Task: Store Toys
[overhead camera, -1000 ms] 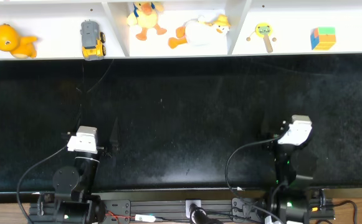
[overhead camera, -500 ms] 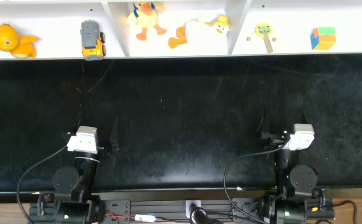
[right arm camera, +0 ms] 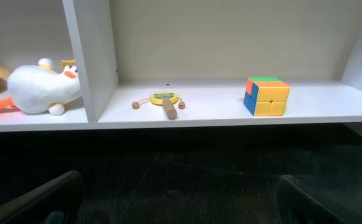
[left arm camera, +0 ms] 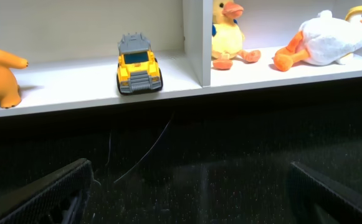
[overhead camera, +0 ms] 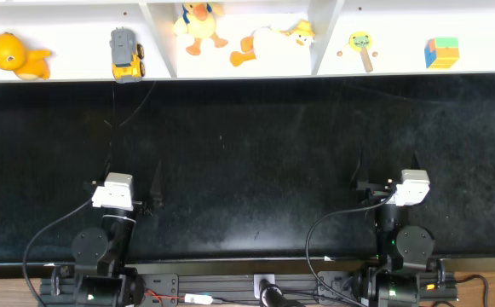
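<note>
Since a second ago the right arm has swung straight and pulled back a little toward its base, and for the last half second nothing has moved.

The left gripper point(left arm camera: 190, 167) sits well above the black table point(overhead camera: 247, 153) near its own base. Its fingers are spread wide and hold nothing. The right gripper point(right arm camera: 181, 179) is the same: fingers wide apart, nothing between them, well above the table on the right side.

All the toys are on the white shelf point(overhead camera: 60, 75) at the far edge, well apart from both grippers. The left box has an orange dinosaur point(overhead camera: 17, 55) and a yellow truck point(overhead camera: 126, 55). The middle box has a yellow plush duck point(overhead camera: 199, 26) and a white plush duck point(overhead camera: 273, 43). The right box has a little rattle drum point(overhead camera: 362, 47) and a colored cube point(overhead camera: 442, 51).

From above, the dark fingers are hard to pick out against the dark table. The orange dinosaur is cut off at the edge of the left wrist view, and the yellow plush duck's head is cut off there too.

The truck's nose points out toward the table, its long side running front to back. The white duck lies on its side along the shelf, head to the right. The rattle's handle points toward the front of the shelf.
</note>
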